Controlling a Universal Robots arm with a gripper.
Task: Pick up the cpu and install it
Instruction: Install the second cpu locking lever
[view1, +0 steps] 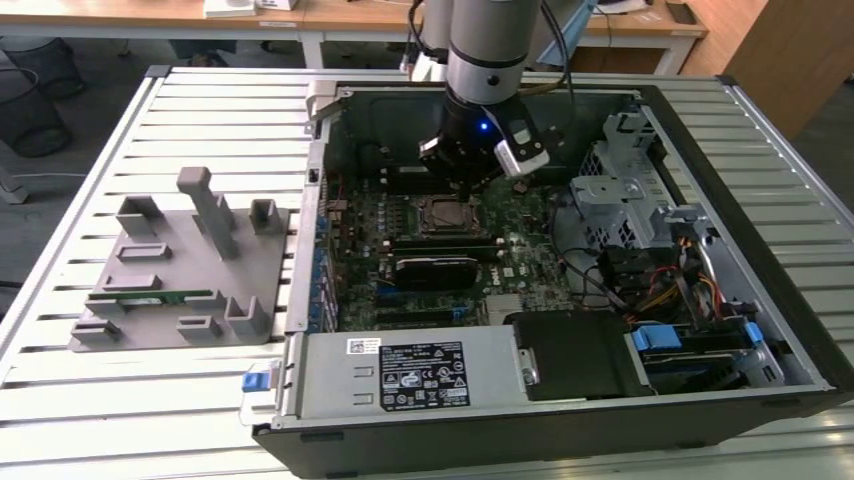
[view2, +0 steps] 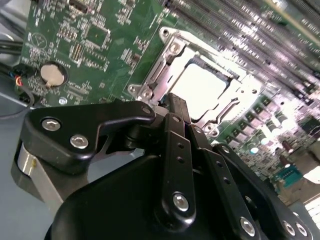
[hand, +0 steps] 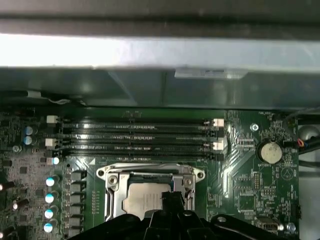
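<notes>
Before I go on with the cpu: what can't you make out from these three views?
- Whether the cpu sits fully flat in the socket: in both wrist views the gripper's body covers its near edge.
- Gripper fingertips: in the exterior view, hidden under the arm's wrist.
- Socket interior in the exterior view: too small.

The open computer case (view1: 561, 250) is lying on the bench (view1: 214, 110), with the fixture block (view1: 180, 265) sitting beside it toward the exterior view's left. The motherboard (view1: 400, 215) is lying flat inside the case. The cpu (hand: 142, 196) is sitting in the socket frame (hand: 150, 175), just beside the memory slots (hand: 137, 136). The gripper (view1: 470, 165) is hanging over the socket, and the power supply (view1: 407, 372) is sitting at the case's near edge.
</notes>
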